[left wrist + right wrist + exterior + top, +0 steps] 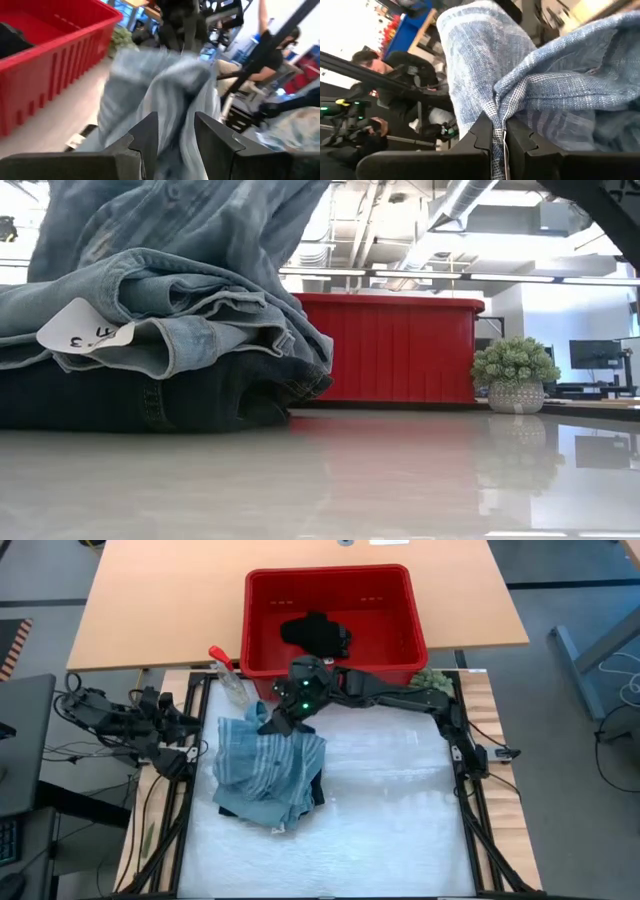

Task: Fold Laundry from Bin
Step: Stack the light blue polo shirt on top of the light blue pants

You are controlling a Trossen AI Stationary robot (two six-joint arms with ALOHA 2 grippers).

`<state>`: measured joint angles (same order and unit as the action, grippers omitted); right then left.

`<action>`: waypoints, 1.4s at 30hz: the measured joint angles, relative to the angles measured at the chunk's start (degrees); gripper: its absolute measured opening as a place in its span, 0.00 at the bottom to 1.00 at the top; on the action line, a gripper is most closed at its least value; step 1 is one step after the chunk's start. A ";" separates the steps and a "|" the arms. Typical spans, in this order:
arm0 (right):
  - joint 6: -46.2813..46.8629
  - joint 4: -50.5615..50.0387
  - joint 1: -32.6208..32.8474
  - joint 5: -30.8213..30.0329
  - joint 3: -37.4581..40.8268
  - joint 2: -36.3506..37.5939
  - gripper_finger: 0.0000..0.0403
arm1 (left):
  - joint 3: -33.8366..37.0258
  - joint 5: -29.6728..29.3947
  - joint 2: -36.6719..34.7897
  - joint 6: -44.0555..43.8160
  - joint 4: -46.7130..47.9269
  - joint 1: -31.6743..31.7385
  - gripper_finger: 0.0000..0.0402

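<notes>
Both hands point(262, 718) pinch the striped shirt point(270, 762).

— Where's the right arm?
— Stretched across from the right, elbow bent, its gripper point(268, 720) raised with fingers point(487, 132) pinched on the shirt point(275, 755).
— And the left?
— Its gripper point(175, 132) also grips that shirt, fingers point(147, 132) partly apart around the fabric.

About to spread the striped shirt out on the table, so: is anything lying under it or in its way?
Yes. The striped shirt, pinched by the right gripper and the left gripper, hangs over the denim jeans and a dark navy piece piled directly beneath it. The table to the right looks bare.
</notes>
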<state>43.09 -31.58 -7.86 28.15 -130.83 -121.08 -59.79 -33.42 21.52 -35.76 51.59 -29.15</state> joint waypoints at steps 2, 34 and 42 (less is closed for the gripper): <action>0.47 0.56 -0.58 2.04 0.71 -1.48 0.12 | 0.00 -0.86 0.56 0.32 0.04 0.01 0.28; -43.47 0.20 -1.16 -22.46 0.94 9.22 0.12 | 0.07 -9.30 4.74 -2.02 -0.07 0.02 0.28; -31.41 2.02 13.07 -22.83 1.18 0.91 0.12 | 0.07 -8.86 4.76 -2.02 -0.04 0.02 0.28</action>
<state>11.68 -29.56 5.21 5.32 -129.64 -120.17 -59.72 -42.28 26.28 -37.78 51.55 -29.13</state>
